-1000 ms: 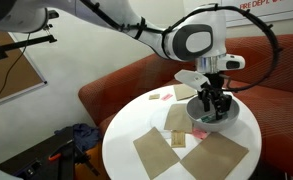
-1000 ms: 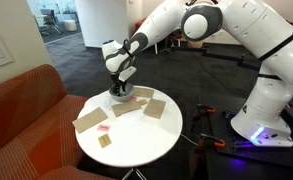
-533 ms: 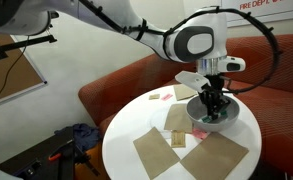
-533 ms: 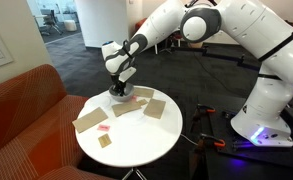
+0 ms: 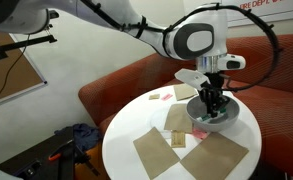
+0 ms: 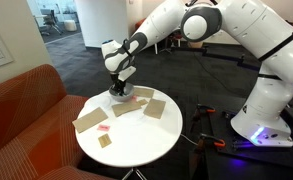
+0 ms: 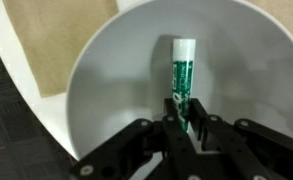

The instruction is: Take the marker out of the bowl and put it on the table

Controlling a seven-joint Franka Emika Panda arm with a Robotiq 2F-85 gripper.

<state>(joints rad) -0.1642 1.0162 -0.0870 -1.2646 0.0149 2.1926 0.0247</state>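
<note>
nothing is done yet: the marker [image 7: 184, 68] lies in the bowl [image 7: 104, 95], my gripper [image 7: 184, 108] set narrow around its middle, grip unclear, so lifting it onto the table [image 5: 126, 130] remains.

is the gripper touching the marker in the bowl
Touching. Wrist view: the gripper pinches the middle of the short white-and-green marker, no gap showing.

The marker [image 7: 183, 80] is white with green lettering and a green end, set against the plain pale grey-white of the bowl [image 7: 106, 100]. The fingers [image 7: 200, 122] over the bowl are black. Around the bowl the desk [image 5: 126, 130] is white, patched with tan paper squares [image 5: 152, 150]; behind it, a red-brown sofa [image 5: 116, 85].
</note>
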